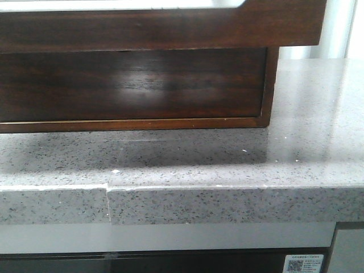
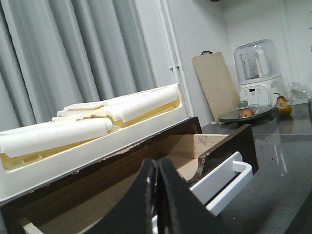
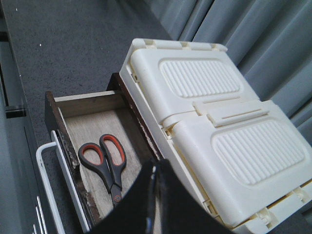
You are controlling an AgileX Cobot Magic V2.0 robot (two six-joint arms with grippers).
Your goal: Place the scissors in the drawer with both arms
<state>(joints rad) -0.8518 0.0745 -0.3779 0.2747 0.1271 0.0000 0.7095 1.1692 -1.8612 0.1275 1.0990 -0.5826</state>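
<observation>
Wood fills the front view — the dark drawer face sits inside the cabinet frame on the grey speckled counter. No arm, pincer or scissors show here, and the finger cutout is cropped off, so how far the drawer stands out cannot be read from this angle.

The left wrist view looks along the counter at the drawer, which is pulled open with its pale floor showing. The left pincer is pressed together on nothing, hanging just before the open drawer. A white rail runs along the front. A cream case rests on the cabinet top; a board and a blender stand well behind. The scissors are hidden from here.

The right wrist view looks down: the scissors lie flat on the floor of the open drawer, loops toward the back. The right pincer is pressed together and empty, above them. The cream case covers the cabinet beside it.

The placing looks done; what remains, I judge, is closing. That calls for a straight push on the front with the right arm lifted clear. The near end of the drawer is cut off behind the pincer.
</observation>
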